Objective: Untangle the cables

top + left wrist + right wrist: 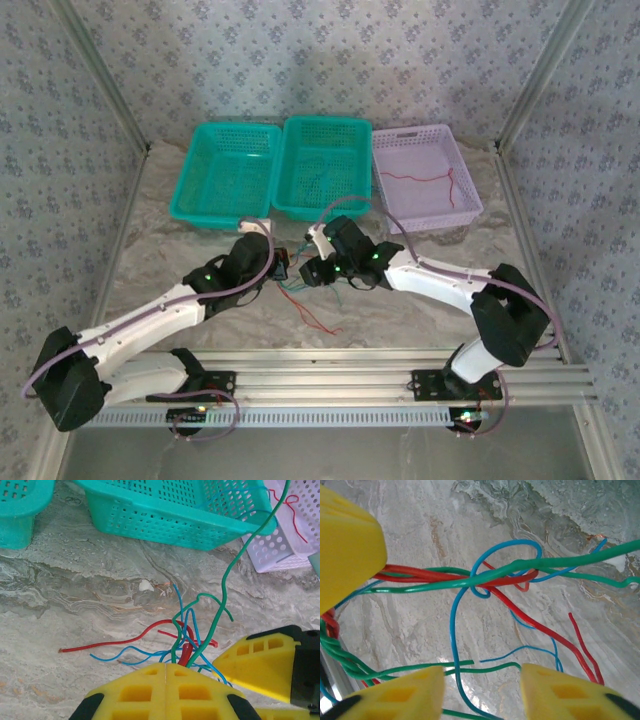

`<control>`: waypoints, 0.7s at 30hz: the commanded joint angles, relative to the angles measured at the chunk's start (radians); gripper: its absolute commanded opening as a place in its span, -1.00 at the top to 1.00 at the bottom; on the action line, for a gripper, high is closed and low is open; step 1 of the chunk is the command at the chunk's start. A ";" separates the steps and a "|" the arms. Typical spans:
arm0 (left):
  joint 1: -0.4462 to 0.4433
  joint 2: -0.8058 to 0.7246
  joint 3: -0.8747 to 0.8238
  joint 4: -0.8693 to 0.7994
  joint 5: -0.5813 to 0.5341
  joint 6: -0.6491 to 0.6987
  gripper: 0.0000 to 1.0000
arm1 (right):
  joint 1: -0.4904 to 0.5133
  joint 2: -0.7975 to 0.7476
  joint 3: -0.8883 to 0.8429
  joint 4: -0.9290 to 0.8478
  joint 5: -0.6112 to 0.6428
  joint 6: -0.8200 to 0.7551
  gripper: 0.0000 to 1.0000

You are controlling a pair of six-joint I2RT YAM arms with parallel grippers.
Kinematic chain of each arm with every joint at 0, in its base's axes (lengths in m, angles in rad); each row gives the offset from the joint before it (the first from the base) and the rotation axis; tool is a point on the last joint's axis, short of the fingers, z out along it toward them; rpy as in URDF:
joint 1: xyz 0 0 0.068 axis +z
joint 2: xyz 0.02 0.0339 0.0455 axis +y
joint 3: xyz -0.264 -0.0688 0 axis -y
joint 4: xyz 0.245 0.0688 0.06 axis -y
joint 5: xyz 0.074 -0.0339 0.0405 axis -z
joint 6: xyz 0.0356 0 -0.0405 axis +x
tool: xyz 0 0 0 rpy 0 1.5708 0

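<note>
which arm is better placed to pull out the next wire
Right. The left end effector is shut on the cables, anchoring the bundle; the right end effector is open over them, with a blue wire running between its jaws.

The left arm point(150, 318) and right arm point(440, 282) have white links and bulky black joint housings. A purple-grey hose point(258, 224) runs along each, and a small green light point(207, 272) glows near each wrist. Their fingers point(150, 692) are bright yellow plastic moulded with rectangular pockets.
</note>
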 commanded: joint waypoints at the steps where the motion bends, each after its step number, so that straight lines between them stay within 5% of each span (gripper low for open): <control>1: -0.007 -0.029 -0.011 0.030 0.004 -0.018 1.00 | 0.002 0.012 0.036 0.008 0.026 -0.007 0.42; 9: -0.007 -0.059 -0.016 -0.008 -0.035 -0.001 1.00 | -0.010 -0.033 0.041 -0.042 0.070 -0.035 0.99; 21: -0.007 -0.093 -0.020 -0.084 -0.087 0.016 1.00 | -0.072 -0.089 0.036 -0.081 0.078 -0.043 1.00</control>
